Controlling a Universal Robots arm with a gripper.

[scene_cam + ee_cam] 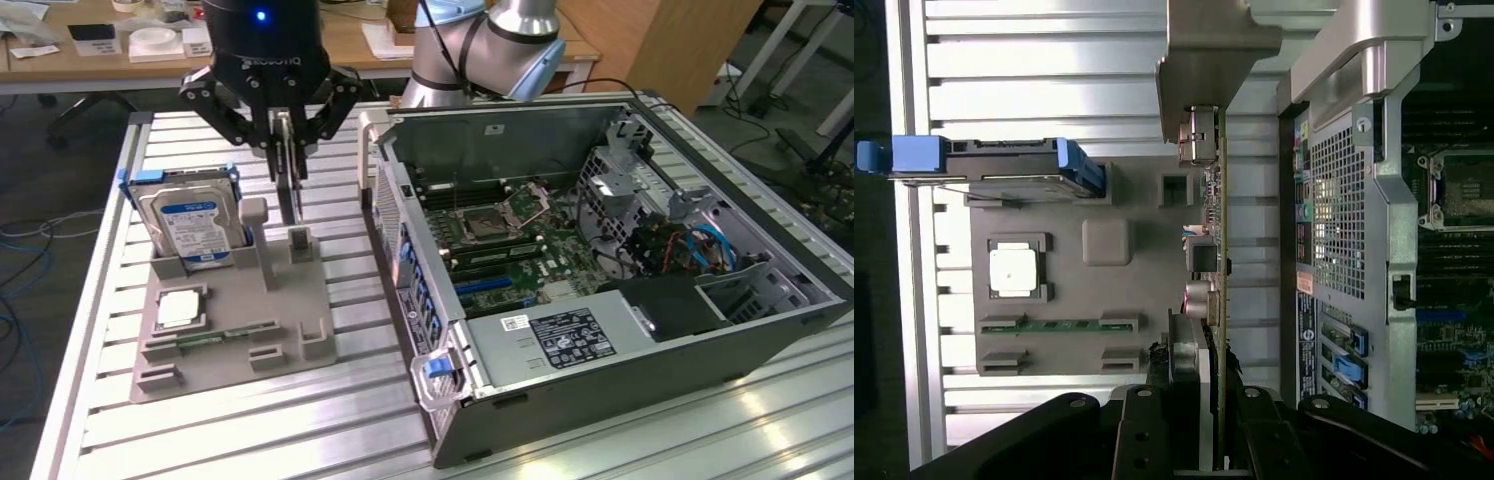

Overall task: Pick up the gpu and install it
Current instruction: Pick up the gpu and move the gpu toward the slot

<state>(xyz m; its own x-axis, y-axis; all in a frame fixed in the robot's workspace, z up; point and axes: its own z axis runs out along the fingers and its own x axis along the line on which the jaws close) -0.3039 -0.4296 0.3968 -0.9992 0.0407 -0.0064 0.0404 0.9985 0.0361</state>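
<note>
The gpu [286,175] is a thin green card seen edge-on, hanging upright just above its empty stand [302,243] on the grey holder block [240,310]. My gripper [284,135] is shut on its upper edge. In the wrist view the gpu [1218,260] runs as a narrow strip away from my gripper [1206,400], with its silver end bracket [1209,50] at the far end. The open computer case [601,270] lies on its side at the exterior view's right, with its motherboard [521,240] exposed.
A silver hard drive [194,225] with blue rails stands upright in the block, at the exterior view's left of the gpu. A processor [180,308] and a memory stick [220,338] lie in the block. The case's rear wall [1354,200] is close beside the card.
</note>
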